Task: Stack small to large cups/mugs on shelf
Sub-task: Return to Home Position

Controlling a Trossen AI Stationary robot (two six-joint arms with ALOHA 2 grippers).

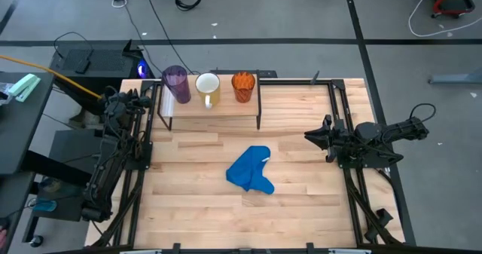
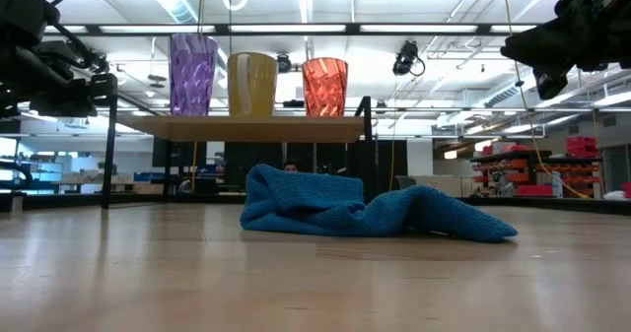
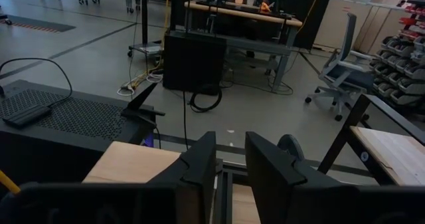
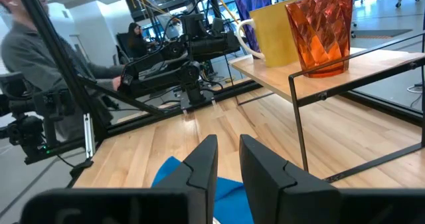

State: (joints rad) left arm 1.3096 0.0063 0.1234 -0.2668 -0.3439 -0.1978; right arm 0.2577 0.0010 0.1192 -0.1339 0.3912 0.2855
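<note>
Three vessels stand upright side by side on the low wooden shelf (image 1: 215, 108) at the table's far edge. From left to right they are a tall purple tumbler (image 1: 177, 83), a mug (image 1: 208, 89) that is yellow outside with a white handle, and a small orange faceted cup (image 1: 242, 86). Each rests on its own base; none is stacked. My left gripper (image 3: 230, 167) hovers at the table's far left corner beside the shelf, open, with nothing between its fingers. My right gripper (image 4: 228, 159) hovers at the right side, pointing level toward the table's middle, also open with nothing in it.
A crumpled blue cloth (image 1: 251, 172) lies on the table in front of the shelf. Black frame rails (image 1: 343, 107) run along both sides of the table. A person (image 4: 40, 54) stands beyond the table's left edge. Bare wood lies between the cloth and the near edge.
</note>
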